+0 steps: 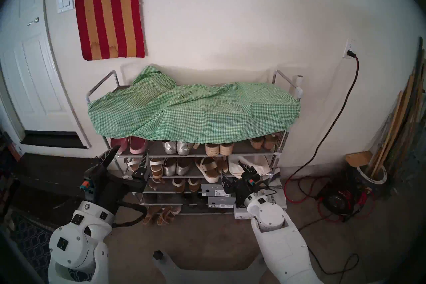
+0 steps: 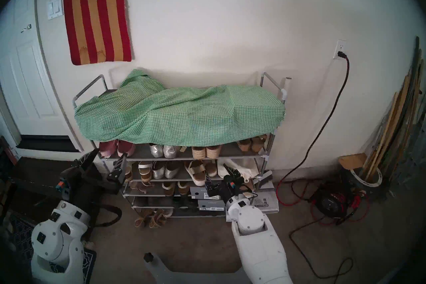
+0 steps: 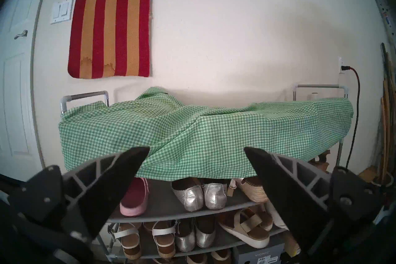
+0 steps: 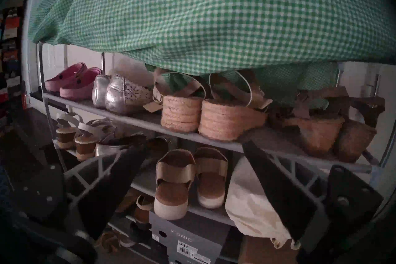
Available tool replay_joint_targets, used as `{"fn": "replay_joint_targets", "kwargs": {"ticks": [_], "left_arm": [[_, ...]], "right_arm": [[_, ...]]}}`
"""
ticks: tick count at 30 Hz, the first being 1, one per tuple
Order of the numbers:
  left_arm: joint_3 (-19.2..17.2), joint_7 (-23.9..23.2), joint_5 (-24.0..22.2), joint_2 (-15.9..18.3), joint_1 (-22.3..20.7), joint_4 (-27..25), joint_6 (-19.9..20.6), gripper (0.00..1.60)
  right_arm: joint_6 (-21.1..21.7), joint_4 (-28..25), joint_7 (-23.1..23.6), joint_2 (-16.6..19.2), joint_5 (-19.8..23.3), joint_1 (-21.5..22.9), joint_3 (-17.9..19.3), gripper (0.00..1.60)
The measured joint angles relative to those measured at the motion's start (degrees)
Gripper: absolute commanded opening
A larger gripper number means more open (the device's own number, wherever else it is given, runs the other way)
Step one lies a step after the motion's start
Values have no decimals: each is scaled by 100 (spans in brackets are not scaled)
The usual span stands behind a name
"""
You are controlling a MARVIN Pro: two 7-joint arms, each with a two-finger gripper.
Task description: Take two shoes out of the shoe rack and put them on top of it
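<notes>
Both arms wear glossy white rounded shells, and the left arm (image 1: 78, 251) shows small black square insets and silver screws dotted across its joint housings. The right arm (image 1: 276, 237) ends in a pale grey round cap sunk into the white casing. Past the white, everything goes black: boxy wrist blocks, each with an orange-and-teal tab on it. A thick black cable loops out beside the left wrist. The left hand (image 3: 197, 173) carries wedge-shaped black fingers (image 3: 120, 180) backed by grey lattice ribs, bolted to black plates; the right hand (image 4: 192, 173) looks identical.
</notes>
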Motion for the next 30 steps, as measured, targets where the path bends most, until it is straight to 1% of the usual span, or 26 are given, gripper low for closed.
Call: {"fn": "replay_joint_targets", "kwargs": {"ticks": [5,12,20,30], "left_arm": [[0,-1,0,-1,0,0,0,160],[-1,-3,1,-3,0,0,0,160],[-1,-4,1,-4,0,0,0,160],[-1,-5,2,-6,0,0,0,160]], "right_arm": [[3,443,-326,-51,-84,335,-49,160],[76,953,-594,-114,-240,780,14,160],[91,1396,-716,-133,-317,1255,121,160],[-117,1806,-755,-181,-339,1568,127,160]]}}
